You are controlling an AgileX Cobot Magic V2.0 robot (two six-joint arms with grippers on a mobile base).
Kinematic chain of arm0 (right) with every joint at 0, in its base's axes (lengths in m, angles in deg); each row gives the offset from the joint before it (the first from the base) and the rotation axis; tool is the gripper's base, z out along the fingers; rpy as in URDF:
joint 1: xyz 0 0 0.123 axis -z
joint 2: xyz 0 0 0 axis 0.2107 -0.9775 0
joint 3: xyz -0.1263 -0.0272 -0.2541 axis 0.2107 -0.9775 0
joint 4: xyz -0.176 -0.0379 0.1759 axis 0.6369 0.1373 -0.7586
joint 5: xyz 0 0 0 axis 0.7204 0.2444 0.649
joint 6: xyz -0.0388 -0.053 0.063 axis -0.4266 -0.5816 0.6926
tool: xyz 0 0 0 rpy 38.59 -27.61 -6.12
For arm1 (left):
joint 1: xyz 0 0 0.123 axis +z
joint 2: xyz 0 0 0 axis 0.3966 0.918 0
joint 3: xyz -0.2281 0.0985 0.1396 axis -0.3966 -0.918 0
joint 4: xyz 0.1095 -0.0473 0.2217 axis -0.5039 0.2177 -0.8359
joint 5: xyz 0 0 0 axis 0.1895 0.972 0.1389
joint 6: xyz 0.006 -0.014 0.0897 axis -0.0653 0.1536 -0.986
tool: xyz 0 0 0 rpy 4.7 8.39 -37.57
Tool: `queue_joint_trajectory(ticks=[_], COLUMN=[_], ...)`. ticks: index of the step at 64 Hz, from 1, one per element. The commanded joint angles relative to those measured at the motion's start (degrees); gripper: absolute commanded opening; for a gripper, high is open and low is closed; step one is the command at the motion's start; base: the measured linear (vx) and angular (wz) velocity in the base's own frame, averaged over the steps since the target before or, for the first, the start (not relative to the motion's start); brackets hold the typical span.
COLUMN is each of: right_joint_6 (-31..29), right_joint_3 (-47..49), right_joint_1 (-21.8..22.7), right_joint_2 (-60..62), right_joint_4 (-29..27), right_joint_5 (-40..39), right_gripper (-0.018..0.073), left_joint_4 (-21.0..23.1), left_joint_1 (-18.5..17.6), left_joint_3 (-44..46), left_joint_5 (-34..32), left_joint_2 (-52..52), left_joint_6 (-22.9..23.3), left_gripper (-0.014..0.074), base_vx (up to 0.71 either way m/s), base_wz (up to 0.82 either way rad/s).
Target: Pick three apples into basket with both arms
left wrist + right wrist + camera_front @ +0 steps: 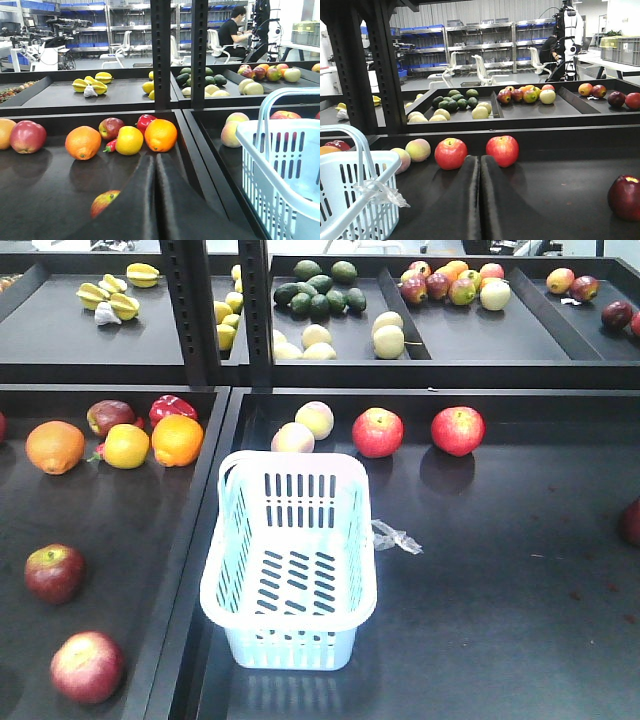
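The pale blue basket (290, 640) stands empty at the left end of the right front tray; it also shows as the basket (280, 165) and the basket (355, 185). Two dark red apples (54, 573) (87, 666) lie in the left tray. My left gripper (156, 159) is shut on nothing, and its fingers half hide an apple (102, 202) to their left. Two red apples (451, 153) (502, 150) sit just beyond my right gripper (480, 159), one on each side of its tips. It is shut and holds nothing. Neither gripper shows in the front view.
Oranges (177, 440), a yellow fruit (125, 446), a red pepper (172, 408) and another apple (110, 416) crowd the left tray's back. Two peaches (305, 428) sit behind the basket. A plastic scrap (397, 537) hangs by its right rim. A darker apple (624, 197) lies far right.
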Motion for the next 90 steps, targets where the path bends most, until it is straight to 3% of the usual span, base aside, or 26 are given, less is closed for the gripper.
queue_joint_trajectory(ticks=[1, 90], right_joint_6=[-0.27, -0.27], right_joint_3=[-0.38, -0.38], right_joint_1=[-0.11, -0.11], right_joint_2=[0.71, 0.71], right_joint_4=[0.38, 0.38], right_joint_5=[-4.24, -4.24], right_gripper=[-0.0005, -0.0005], left_joint_4=[0.53, 0.53], left_joint_1=[-0.49, -0.49], left_joint_3=[-0.87, -0.87], left_joint_5=[-4.09, -4.09], left_joint_2=[1.22, 1.22], left_joint_6=[0.5, 0.5], left_gripper=[-0.0006, -0.0006], base_vx=[0.05, 0.01], base_wz=[-0.04, 0.0])
